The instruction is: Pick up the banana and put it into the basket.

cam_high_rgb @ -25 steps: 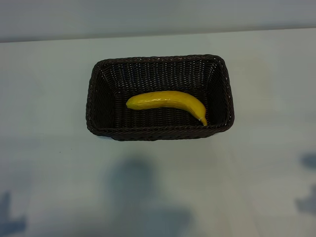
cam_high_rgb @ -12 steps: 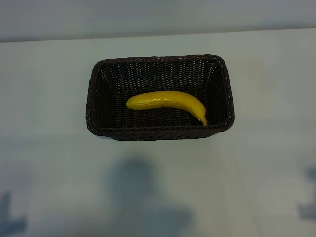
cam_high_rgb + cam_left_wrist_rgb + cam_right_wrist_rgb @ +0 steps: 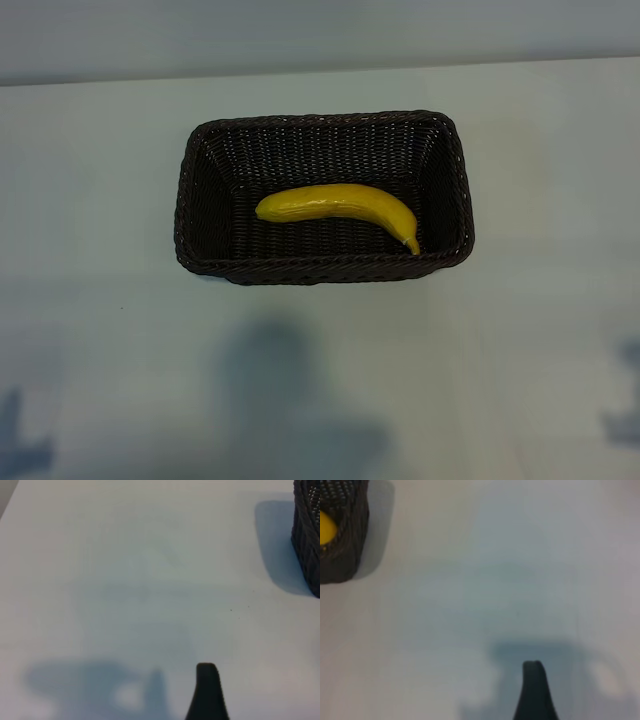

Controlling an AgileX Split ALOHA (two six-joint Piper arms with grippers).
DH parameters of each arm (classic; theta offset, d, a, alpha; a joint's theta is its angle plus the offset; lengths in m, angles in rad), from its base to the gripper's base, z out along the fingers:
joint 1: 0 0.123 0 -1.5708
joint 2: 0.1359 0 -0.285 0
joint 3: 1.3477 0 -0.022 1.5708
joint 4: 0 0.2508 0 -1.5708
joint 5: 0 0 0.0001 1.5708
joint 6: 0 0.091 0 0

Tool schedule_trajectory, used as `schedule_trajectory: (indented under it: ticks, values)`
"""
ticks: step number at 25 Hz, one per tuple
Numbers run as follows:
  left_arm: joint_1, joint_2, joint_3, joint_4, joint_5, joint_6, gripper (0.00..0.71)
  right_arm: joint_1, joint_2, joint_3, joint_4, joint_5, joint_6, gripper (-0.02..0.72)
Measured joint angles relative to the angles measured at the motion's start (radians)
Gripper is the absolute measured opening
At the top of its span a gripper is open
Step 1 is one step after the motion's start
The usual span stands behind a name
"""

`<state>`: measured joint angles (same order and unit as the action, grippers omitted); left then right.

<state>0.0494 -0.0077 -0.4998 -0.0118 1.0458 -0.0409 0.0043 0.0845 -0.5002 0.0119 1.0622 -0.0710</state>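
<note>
Wicker basket (image 3: 200, 190) holds the banana (image 3: 340, 206) lying across its floor; both grippers stand wide, empty.

You see a pale, blue-white desk (image 3: 110, 300) filling nearly the whole exterior view, plain and matte. Along the far edge a grey wall (image 3: 320, 35) runs as a band across the top. A soft dark shadow (image 3: 285, 390) sits on the desk near the front middle, with smaller shadow patches at the front left corner (image 3: 20, 440) and the right edge (image 3: 622, 415). In the left wrist view you get a few tiny dark specks (image 3: 231, 610) on the desk surface. Blurred shadows there too.
</note>
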Motion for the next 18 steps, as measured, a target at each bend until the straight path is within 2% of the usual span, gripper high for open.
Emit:
schedule_trajectory:
  ticks: [9, 18]
  values:
    - [0.000, 0.000, 0.000, 0.000, 0.000, -0.003, 0.571, -0.004, 0.000, 0.000, 0.004, 0.000, 0.000, 0.513]
    - [0.000, 0.000, 0.000, 0.000, 0.000, -0.003, 0.571, -0.160, -0.077, 0.000, 0.007, 0.000, 0.003, 0.513]
